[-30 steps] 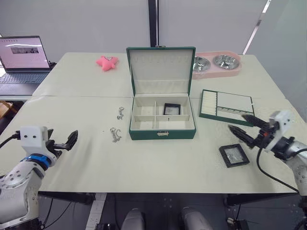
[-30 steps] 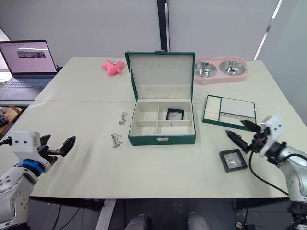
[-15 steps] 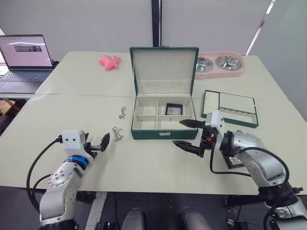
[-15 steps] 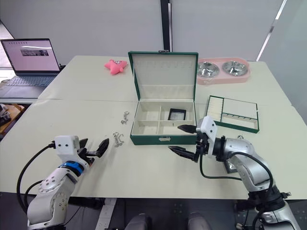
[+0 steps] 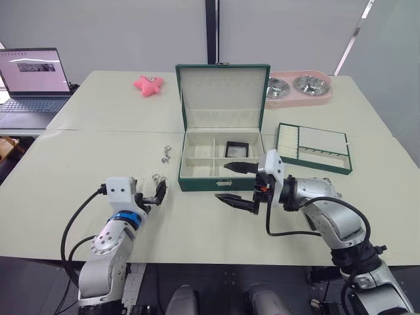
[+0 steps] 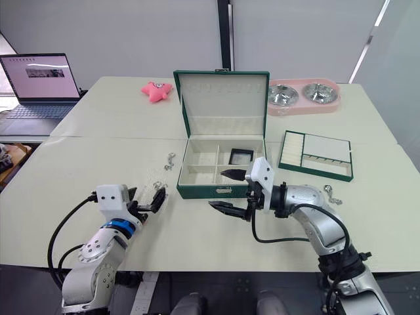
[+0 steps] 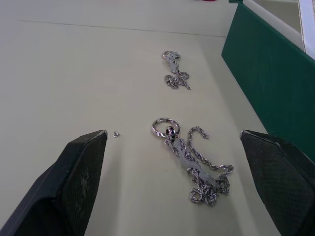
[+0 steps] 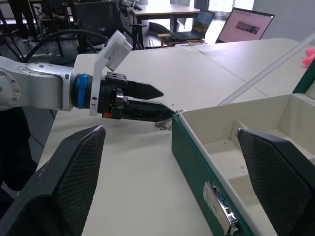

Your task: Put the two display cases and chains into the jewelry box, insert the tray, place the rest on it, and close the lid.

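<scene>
Dark green rectangular jewelry box [image 5: 222, 165] sits on the counter, open; hinged flat lid [image 5: 221, 96] upright, cream-lined. Interior cream, four compartments, small silver clasp [image 5: 223, 183] on the front wall. One small square black-framed display case [image 5: 235, 149] with pale inside lies flat in the rear right compartment.

Shallow green-rimmed tray [image 5: 312, 147] with cream lining and compartments lies flat to the right of the box, apart from it.

Two short silver chains lie on the counter left of the box: one [image 7: 174, 75] further back, one [image 7: 195, 164] nearer the front, loosely bunched, ring end visible. A third silver chain [image 6: 331, 193] lies right of the box, in front of the tray.
</scene>
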